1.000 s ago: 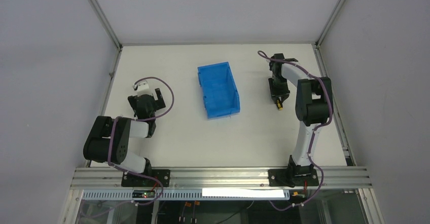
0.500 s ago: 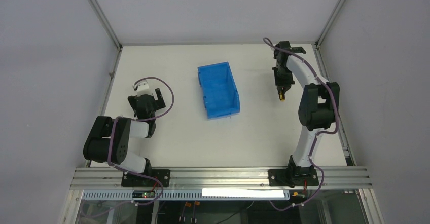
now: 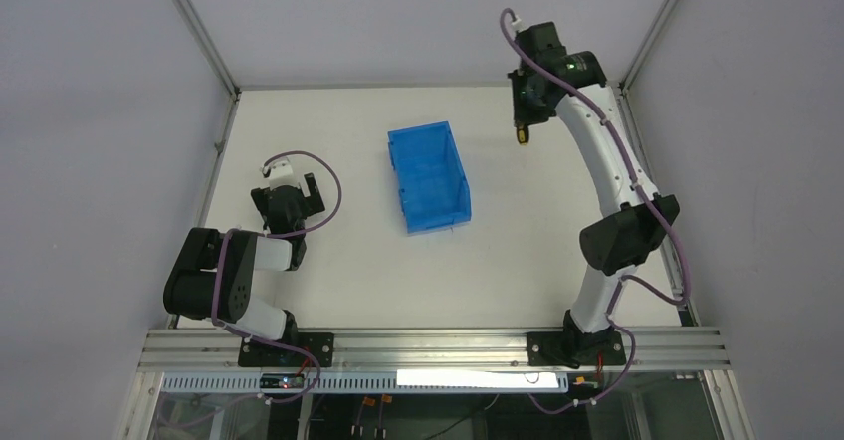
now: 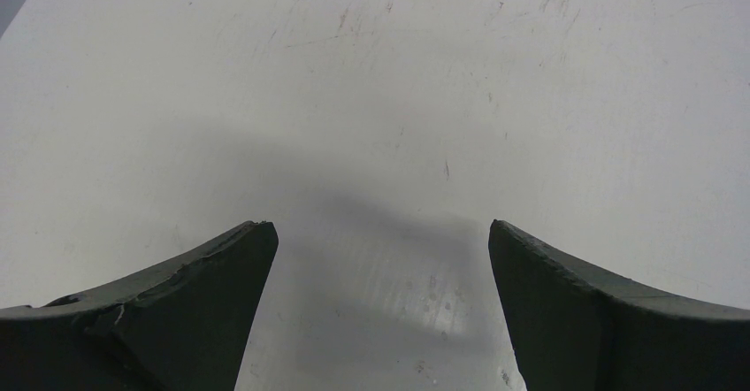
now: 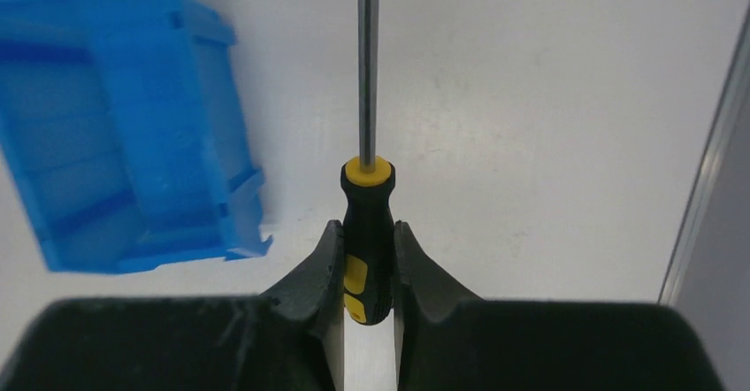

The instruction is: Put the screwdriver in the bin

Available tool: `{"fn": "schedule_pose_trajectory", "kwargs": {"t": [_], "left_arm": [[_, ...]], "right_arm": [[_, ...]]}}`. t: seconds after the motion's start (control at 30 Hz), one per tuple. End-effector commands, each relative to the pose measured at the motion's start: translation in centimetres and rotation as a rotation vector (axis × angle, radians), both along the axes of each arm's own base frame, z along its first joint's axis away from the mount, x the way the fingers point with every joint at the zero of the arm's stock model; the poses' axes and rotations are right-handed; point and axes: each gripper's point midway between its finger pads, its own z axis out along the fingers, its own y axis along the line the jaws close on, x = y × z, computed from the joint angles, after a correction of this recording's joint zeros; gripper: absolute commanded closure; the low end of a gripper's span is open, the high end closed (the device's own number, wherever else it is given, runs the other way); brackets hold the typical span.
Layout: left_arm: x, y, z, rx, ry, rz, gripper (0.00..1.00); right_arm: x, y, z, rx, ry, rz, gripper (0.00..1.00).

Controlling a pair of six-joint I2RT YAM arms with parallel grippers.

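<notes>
The right gripper [image 5: 367, 230] is clamped on the screwdriver [image 5: 366, 187]. Its two fingers [image 5: 318, 272] pinch the lower part of the black and yellow handle. The thin shaft sticks straight out ahead of the jaws and runs off the top of the wrist view, so its tip cannot be seen.

From above, this gripper [image 3: 527, 113] is raised over the far right part of the desk [image 3: 518, 251], with the arm stretched out long. The screwdriver [image 3: 522, 138] hangs below it, clear of the surface. The bin [image 3: 462, 197] sits near the middle of the desk, towards the far edge and well to the left of the tool. In the wrist view, one blue wall [image 5: 205, 99] lies to the left of the shaft.

The hold looks narrow and far from the tip, so a quick swing towards the bin could twist the tool in the jaws or let it slide out. The long shaft may also catch a raised wall if it is carried in too low. Letting go too high or off-centre could make it bounce out or land on the desk.

The left gripper [image 3: 294, 174] rests near the left edge with its jaws spread wide and holding nothing. Only bare desk shows between its fingers [image 4: 190, 307].
</notes>
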Motion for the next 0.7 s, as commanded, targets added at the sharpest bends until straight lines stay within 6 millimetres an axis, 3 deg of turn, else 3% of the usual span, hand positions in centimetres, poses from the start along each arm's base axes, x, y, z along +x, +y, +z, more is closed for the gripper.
{"fn": "schedule_pose_trajectory", "kwargs": {"t": [0.0,0.1,0.2,0.33,0.47,0.67], "left_arm": [[0.9,-0.3,1.4,-0.011,-0.048,0.003,0.01],[0.9,-0.3,1.4,-0.011,-0.048,0.003,0.01],[0.9,-0.3,1.4,-0.011,-0.048,0.003,0.01],[0.9,-0.3,1.4,-0.011,-0.048,0.002,0.01],[0.9,-0.3,1.4,-0.012,-0.049,0.003,0.01],[0.9,-0.3,1.4,-0.011,-0.048,0.003,0.01]], "right_arm": [[-0.7,7.5,4.1,0.061,-0.148,0.147,1.0],[-0.5,12.1,4.4,0.096,-0.195,0.233,1.0],[-0.9,16.0,3.3,0.117,-0.196,0.308,1.0],[-1.5,19.7,-0.8,0.122,-0.11,0.356,1.0],[-1.9,21.5,-5.7,0.119,-0.013,0.353,1.0],[-2.2,21.9,-12.2,0.092,0.088,0.31,1.0]]}}
